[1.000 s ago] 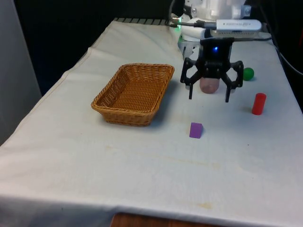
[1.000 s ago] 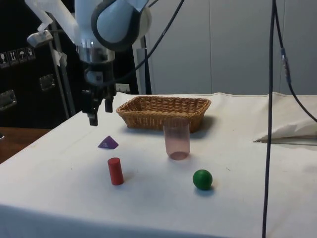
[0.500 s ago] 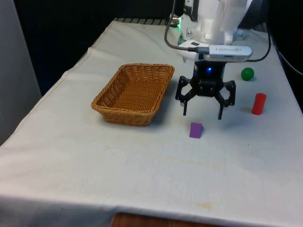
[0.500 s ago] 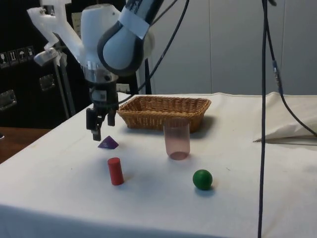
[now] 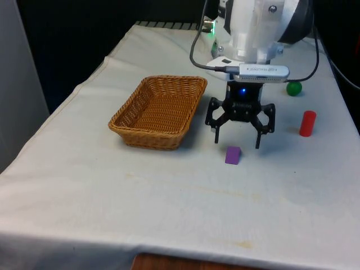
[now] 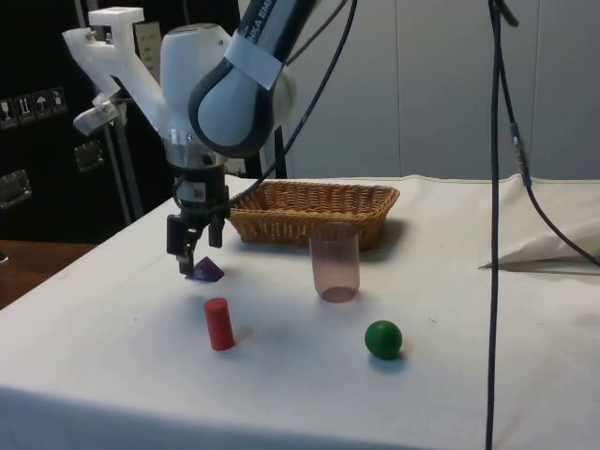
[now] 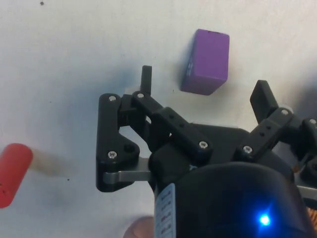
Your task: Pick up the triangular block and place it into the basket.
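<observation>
A purple triangular block [image 5: 233, 154] [image 6: 204, 271] [image 7: 205, 62] lies on the white cloth, to the front view's right of the wicker basket [image 5: 159, 111] [image 6: 309, 211]. My gripper [image 5: 237, 142] [image 6: 187, 262] [image 7: 204, 87] hangs open just above the cloth, a little behind the block as the front view has it. Its fingers straddle the space beside the block and hold nothing. The block lies just beyond the fingertips, not between them.
A red cylinder [image 5: 307, 123] [image 6: 218, 323] [image 7: 12, 171] stands to the front view's right of the gripper. A green ball [image 5: 293, 88] [image 6: 382, 338] lies further back. A clear pink cup [image 6: 335, 262] stands between the basket and the ball.
The gripper has come down to just above the cloth near the purple block. It stayed open throughout.
</observation>
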{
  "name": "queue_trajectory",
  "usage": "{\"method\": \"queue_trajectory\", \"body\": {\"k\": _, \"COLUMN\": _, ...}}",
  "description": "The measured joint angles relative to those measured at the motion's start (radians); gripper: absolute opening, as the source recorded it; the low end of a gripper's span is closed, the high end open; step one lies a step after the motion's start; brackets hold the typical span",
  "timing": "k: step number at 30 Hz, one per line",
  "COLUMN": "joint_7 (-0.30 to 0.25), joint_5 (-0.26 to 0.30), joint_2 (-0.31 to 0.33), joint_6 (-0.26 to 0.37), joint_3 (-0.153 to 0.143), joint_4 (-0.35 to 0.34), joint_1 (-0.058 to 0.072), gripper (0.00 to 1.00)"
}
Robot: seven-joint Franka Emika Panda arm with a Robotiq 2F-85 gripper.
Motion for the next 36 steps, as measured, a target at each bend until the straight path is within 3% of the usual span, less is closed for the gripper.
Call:
{"method": "queue_trajectory", "body": {"k": 27, "joint_7": 0.004, "joint_5": 0.065, "joint_2": 0.047, "joint_6": 0.001, "joint_3": -0.012, "joint_4": 0.037, "joint_1": -0.018, "gripper": 0.99}}
{"method": "queue_trajectory", "body": {"k": 29, "joint_7": 0.006, "joint_5": 0.066, "joint_2": 0.051, "joint_6": 0.001, "joint_3": -0.012, "joint_4": 0.041, "joint_1": -0.018, "gripper": 0.91}}
{"method": "queue_trajectory", "body": {"k": 31, "joint_7": 0.007, "joint_5": 0.069, "joint_2": 0.053, "joint_6": 0.001, "joint_3": -0.012, "joint_4": 0.043, "joint_1": -0.018, "gripper": 0.75}}
{"method": "queue_trajectory", "body": {"k": 32, "joint_7": 0.008, "joint_5": 0.070, "joint_2": 0.054, "joint_6": 0.001, "joint_3": -0.012, "joint_4": 0.043, "joint_1": -0.018, "gripper": 0.75}}
{"method": "queue_trajectory", "body": {"k": 36, "joint_7": 0.009, "joint_5": 0.070, "joint_2": 0.054, "joint_6": 0.001, "joint_3": -0.012, "joint_4": 0.043, "joint_1": -0.018, "gripper": 0.53}}
